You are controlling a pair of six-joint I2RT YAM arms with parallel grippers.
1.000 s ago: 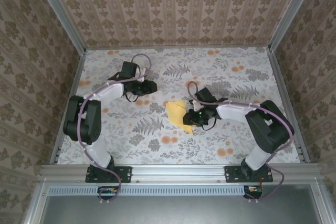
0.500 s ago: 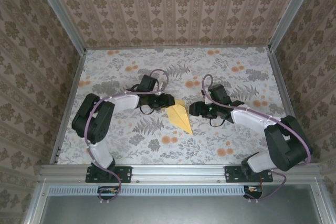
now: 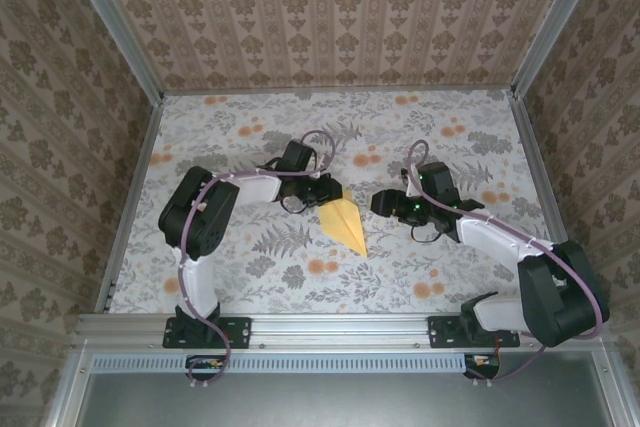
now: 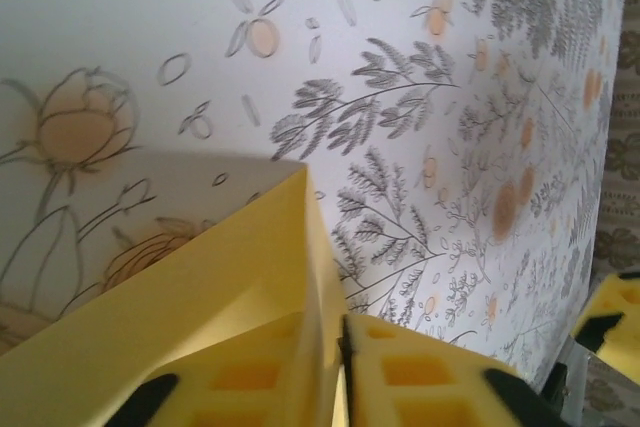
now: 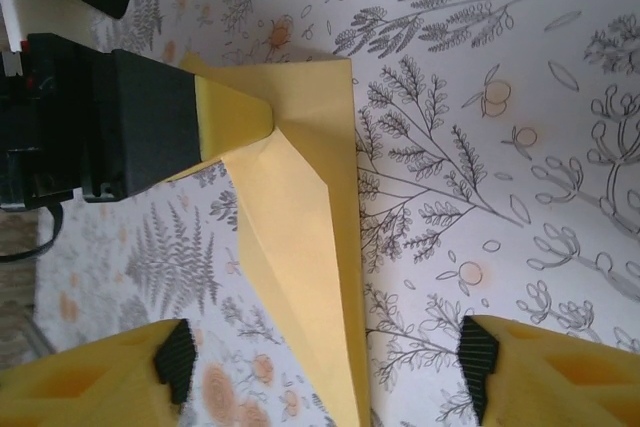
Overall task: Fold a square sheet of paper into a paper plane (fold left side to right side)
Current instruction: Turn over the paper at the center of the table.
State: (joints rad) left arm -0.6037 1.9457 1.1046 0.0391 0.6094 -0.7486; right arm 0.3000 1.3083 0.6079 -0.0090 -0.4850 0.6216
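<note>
As it is seen from above, the paper plane (image 3: 345, 224) is laid flat on the table (image 3: 250, 267), and all places below are given from this plane. It is made of thin, plain pale-yellow paper and is folded to a slim dart. Its wide end is turned to the far side, and its sharp tip is pointed to the near side and a little to the right. In the right wrist view straight creases are seen along its length, and one diagonal fold is marked by a slightly darker shade.

At the wide far end of the plane the left gripper (image 3: 330, 192) is placed. Its yellow pads (image 4: 430, 377), moulded with square hollows, are pressed together, and a corner of the plane is pinched between them; the paper is bent upward there along one pad. The body of this gripper is black and matte, with square edges.

To the right of the plane, apart from it, the right gripper (image 3: 378, 203) is held. Its jaws are spread wide and nothing is held between them. In its own camera its two yellow pads are seen on either side of the narrow end of the plane.

Under the plane the table is covered with a smooth white surface, printed with grey ferns and small orange flowers.
</note>
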